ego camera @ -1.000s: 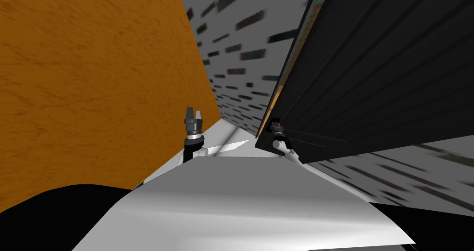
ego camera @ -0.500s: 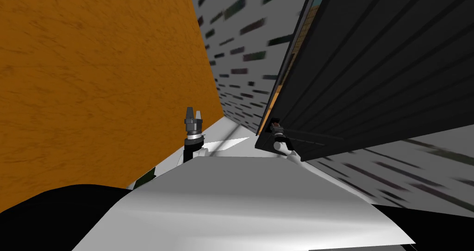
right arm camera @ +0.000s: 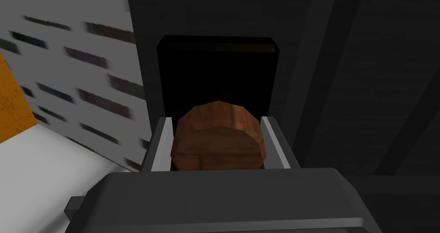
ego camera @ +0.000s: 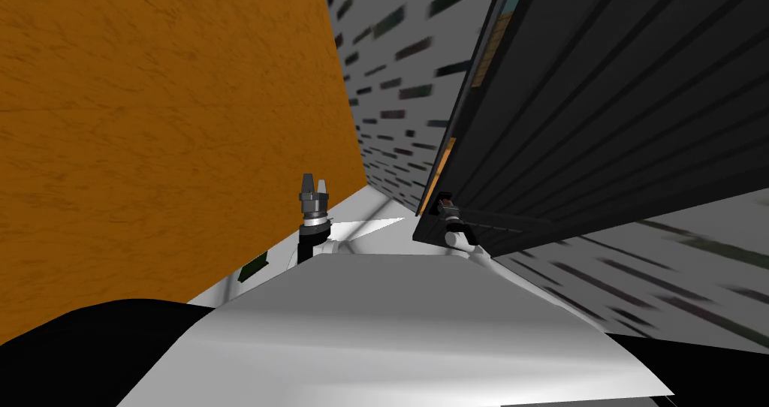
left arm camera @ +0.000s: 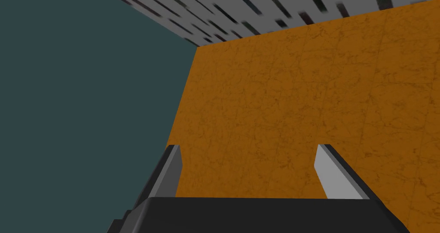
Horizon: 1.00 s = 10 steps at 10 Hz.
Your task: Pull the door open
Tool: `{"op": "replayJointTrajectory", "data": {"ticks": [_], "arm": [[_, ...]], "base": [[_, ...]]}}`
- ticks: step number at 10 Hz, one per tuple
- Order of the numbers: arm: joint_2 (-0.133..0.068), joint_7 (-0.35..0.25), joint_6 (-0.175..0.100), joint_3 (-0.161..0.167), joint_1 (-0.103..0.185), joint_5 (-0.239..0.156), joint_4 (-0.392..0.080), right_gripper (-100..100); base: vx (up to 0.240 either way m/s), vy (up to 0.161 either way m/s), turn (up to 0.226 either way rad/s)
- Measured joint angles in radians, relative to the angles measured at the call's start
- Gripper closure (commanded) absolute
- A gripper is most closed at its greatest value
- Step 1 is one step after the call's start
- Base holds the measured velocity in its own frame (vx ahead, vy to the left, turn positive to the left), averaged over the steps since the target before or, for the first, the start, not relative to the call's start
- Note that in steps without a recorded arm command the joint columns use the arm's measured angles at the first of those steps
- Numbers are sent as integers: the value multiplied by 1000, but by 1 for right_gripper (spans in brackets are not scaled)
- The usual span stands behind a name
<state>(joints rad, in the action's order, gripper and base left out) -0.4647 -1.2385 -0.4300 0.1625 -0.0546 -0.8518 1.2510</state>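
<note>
Door (ego camera: 601, 110) of dark, ribbed panels rises just beyond the right gripper (right arm camera: 217, 121), whose two light grey fingers (right arm camera: 275, 144) are clamped on the sides of a rounded, reddish-brown knob (right arm camera: 217, 142). The knob sits squarely between the blades, touching both, with its domed face turned back toward the gripper's dark body. Directly behind it, farther from the hand, a black rectangular plate (right arm camera: 215, 71) is set into the door's surface. In the head view the right hand reaches the door at its lower corner, close to the panel's free edge, and a thin strip of orange and teal runs up along that edge. To the inner side of the hand, a grey wall (ego camera: 390, 87) flecked with dark dashes recedes from it, and a pale floor (ego camera: 368, 207) lies below. The left gripper (ego camera: 313, 181) is raised upright well apart from the door, just beside an orange wall (ego camera: 150, 125) on its outer side. Its fingers stand apart with nothing between them.
</note>
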Motion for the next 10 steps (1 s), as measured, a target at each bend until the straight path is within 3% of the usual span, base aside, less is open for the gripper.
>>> {"op": "replayJointTrajectory", "data": {"ticks": [5, 10], "arm": [[-31, -29, -10, 32, -19, 2, 20, 100], [-86, -81, -36, 87, -47, 8, 47, 100]], "base": [[-152, -45, 90], [-200, -57, 103]]}}
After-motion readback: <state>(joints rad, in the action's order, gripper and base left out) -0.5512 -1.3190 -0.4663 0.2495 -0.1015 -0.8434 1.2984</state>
